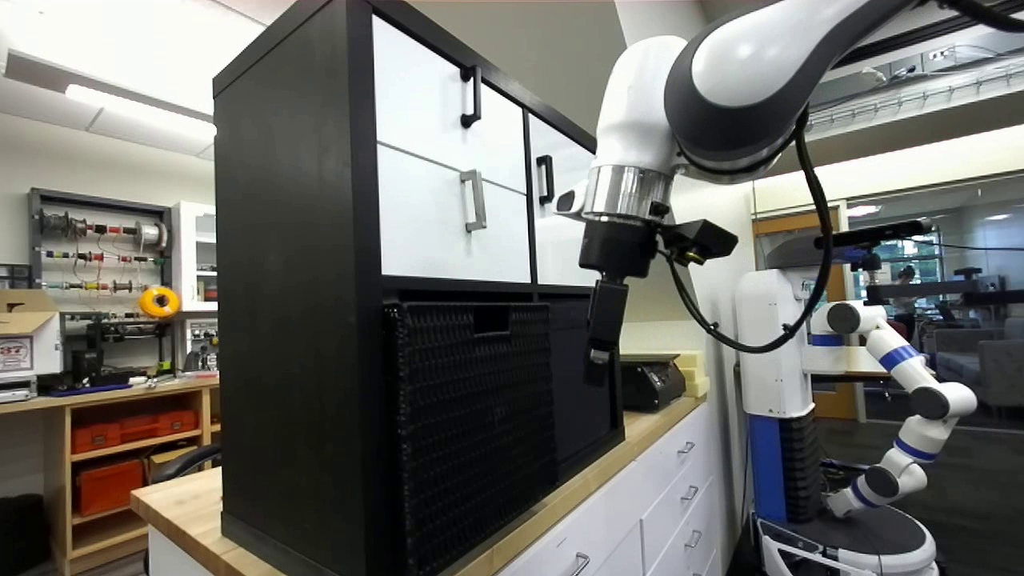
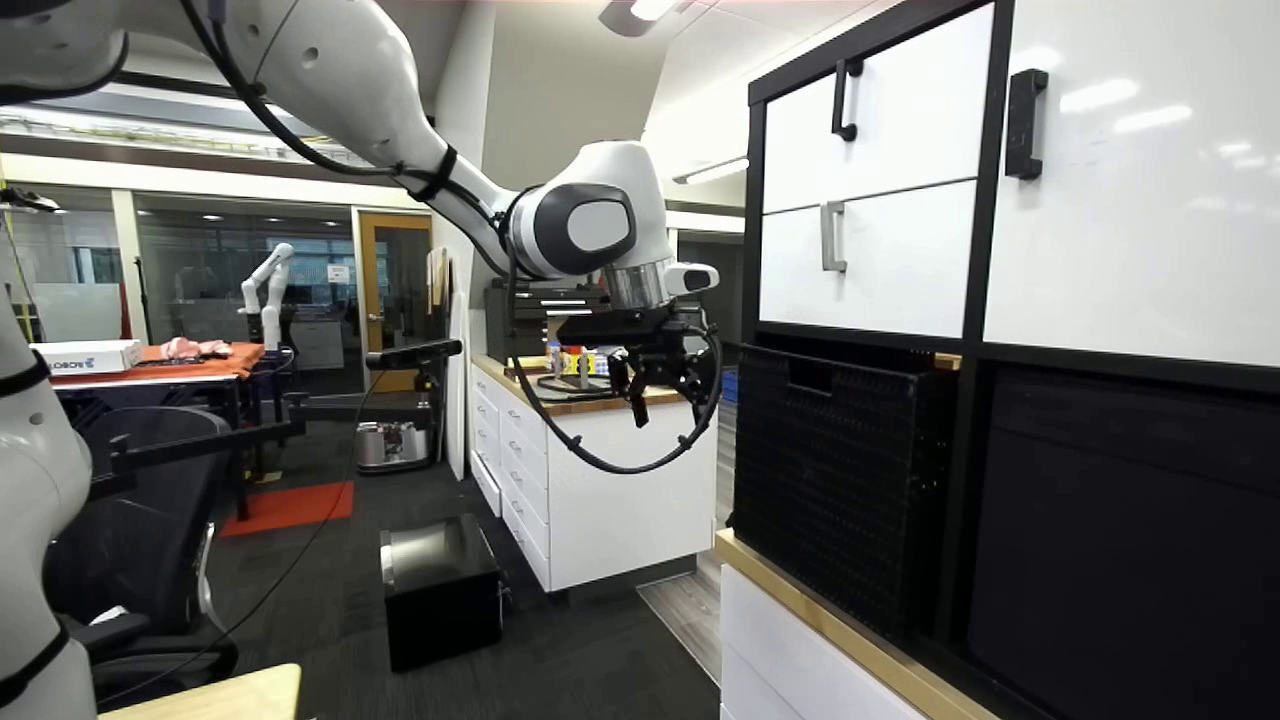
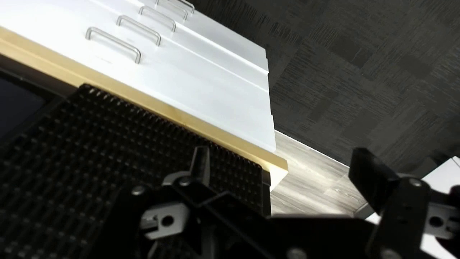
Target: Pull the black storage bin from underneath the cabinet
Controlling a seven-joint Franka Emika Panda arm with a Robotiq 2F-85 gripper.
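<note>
The black metal two-fingered gripper [image 2: 668,410] is released, its fingers [image 3: 370,176] spread wide, and hangs pointing down near the middle of the frame in an exterior view, under a white jointed robot arm with dark grey covers [image 2: 340,70]. To its right there, and apart from it, the large black box-shaped storage bin with a ribbed, woven-looking front [image 2: 820,470] sits in the lower left compartment of the tall black cabinet with glossy white fronts [image 1: 288,280], jutting partly past the cabinet's face. In the wrist view the bin fills the lower left, part of it behind the gripper. The cabinet stands on a white-fronted table with a light wooden top [image 1: 184,504]. In an exterior view a low black boxy device [image 1: 652,380] sits on the table right of centre, beside the cabinet, and a white robot with blue bands [image 1: 772,344] stands farther right.
</note>
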